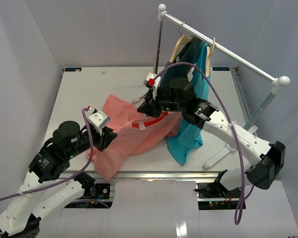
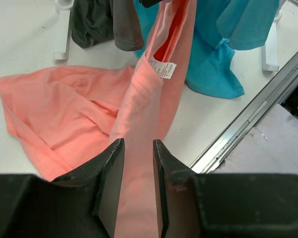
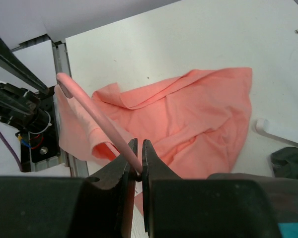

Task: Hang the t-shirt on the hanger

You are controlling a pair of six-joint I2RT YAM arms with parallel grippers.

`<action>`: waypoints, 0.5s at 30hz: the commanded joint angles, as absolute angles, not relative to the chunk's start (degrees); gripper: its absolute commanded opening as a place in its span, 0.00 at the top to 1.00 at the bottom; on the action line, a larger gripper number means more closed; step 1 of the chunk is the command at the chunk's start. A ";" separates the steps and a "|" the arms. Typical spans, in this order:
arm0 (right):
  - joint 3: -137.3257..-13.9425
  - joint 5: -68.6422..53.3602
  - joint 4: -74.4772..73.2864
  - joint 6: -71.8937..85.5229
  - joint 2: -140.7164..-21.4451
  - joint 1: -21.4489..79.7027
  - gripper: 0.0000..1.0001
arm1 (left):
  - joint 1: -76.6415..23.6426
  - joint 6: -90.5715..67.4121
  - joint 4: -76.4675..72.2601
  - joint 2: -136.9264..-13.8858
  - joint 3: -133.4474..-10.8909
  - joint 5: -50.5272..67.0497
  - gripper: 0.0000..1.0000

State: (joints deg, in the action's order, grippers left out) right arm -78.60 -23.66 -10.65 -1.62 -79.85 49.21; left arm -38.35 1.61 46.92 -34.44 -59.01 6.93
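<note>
It seems about halfway: the right gripper (image 3: 140, 148) clamps the hanger (image 3: 97, 120), the left gripper (image 2: 138, 148) is open around the t-shirt (image 2: 64, 109), not yet fully on it.

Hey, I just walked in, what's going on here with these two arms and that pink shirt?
The two arms are working the salmon t-shirt onto the thin pink hanger. The right end effector is shut on the hanger's rod, and some cloth hangs off its far end. The left end effector is open around a stretch of the shirt, running toward the hanger. Most of the shirt lies crumpled on the table, so it is not fully on yet. A teal shirt hangs nearby.
</note>
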 commanded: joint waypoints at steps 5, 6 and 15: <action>-86.86 -22.64 -15.11 -3.29 -79.31 48.69 0.92 | -38.14 2.75 47.74 -35.51 -60.69 4.24 0.55; -87.48 -22.59 -15.63 -3.35 -79.36 48.69 0.92 | -38.13 2.96 47.62 -35.51 -60.61 3.61 0.54; -94.36 -19.98 -20.16 -3.43 -78.94 48.60 0.92 | -38.14 2.36 49.79 -35.43 -60.77 -4.77 0.54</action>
State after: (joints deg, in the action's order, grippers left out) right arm -89.57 -22.15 -19.86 -2.59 -80.16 48.60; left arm -38.35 2.98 48.11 -35.48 -59.37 -0.07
